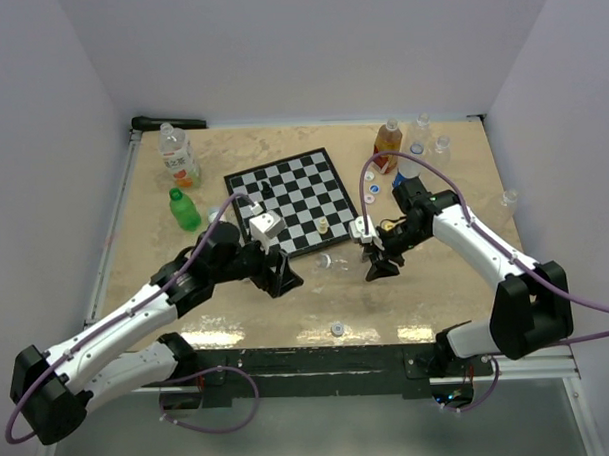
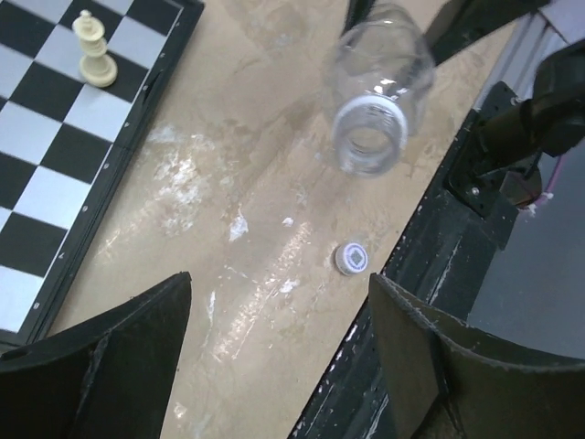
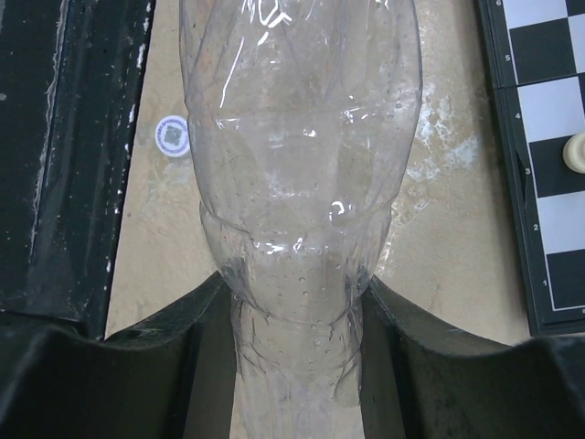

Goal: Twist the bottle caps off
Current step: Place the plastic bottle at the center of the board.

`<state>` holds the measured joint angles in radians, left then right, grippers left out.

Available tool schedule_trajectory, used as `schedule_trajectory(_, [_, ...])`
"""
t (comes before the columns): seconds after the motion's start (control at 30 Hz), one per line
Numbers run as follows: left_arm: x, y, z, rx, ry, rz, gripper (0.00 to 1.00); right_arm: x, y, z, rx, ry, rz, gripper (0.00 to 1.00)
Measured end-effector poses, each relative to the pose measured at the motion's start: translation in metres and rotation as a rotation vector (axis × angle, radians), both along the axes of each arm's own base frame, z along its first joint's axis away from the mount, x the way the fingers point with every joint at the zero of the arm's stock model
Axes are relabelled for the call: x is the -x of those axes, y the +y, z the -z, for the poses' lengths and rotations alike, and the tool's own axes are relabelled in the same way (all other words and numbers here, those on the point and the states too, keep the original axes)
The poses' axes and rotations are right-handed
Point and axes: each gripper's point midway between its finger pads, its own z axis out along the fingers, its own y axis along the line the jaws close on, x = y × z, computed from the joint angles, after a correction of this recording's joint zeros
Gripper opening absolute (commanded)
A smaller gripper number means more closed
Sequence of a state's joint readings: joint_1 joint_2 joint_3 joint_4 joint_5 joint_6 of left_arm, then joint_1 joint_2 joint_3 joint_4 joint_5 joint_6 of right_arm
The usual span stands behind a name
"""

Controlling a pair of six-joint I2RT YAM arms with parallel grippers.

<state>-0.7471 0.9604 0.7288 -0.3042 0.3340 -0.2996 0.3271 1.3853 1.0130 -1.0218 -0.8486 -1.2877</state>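
Observation:
A clear, label-free bottle is pinched at its lower body by my right gripper, which is shut on it. It is held low over the table in front of the chessboard, its neck toward the left arm. Its mouth has no cap on it. A white cap lies loose on the table near the front edge, also showing left of the bottle. My left gripper stands open over bare tabletop, short of the cap and the mouth, with nothing between its fingers.
The chessboard with a few pieces fills the middle. A green bottle and an orange-labelled bottle stand at the back left. An orange bottle, clear bottles and loose caps sit at the back right.

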Motion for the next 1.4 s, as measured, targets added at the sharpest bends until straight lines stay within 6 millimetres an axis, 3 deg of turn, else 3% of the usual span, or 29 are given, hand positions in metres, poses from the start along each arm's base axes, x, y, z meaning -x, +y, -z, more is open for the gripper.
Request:
schedule_trajectory(0.2, [0.015,-0.009,-0.012,0.202,-0.176,0.081,0.85,0.004,0.0,0.007,0.003,0.045,-0.014,0.15])
schedule_trajectory(0.37, [0.001,-0.029,-0.029,0.29,-0.259,0.104,0.86,0.01,0.001,0.01,-0.002,0.086,-0.038,0.16])
schedule_trajectory(0.77, [0.005,-0.061,-0.022,0.333,-0.254,0.214,0.74,0.013,0.001,0.009,-0.003,0.09,-0.054,0.16])
schedule_trajectory(0.9, [0.006,-0.067,-0.022,0.342,-0.246,0.231,0.63,0.013,0.001,0.009,-0.003,0.09,-0.056,0.16])
schedule_trajectory(1.2, [0.002,-0.078,-0.023,0.328,-0.234,0.262,0.11,0.015,0.0,0.009,-0.001,0.096,-0.059,0.16])
schedule_trajectory(1.27, [0.003,-0.079,-0.023,0.323,-0.23,0.267,0.15,0.016,0.0,0.009,-0.001,0.098,-0.06,0.16])
schedule_trajectory(1.33, [0.003,-0.079,-0.023,0.314,-0.225,0.27,0.38,0.016,-0.001,0.009,-0.001,0.1,-0.06,0.16])
schedule_trajectory(1.4, [0.003,-0.079,-0.023,0.307,-0.219,0.271,0.47,0.016,-0.001,0.009,-0.001,0.101,-0.06,0.16])
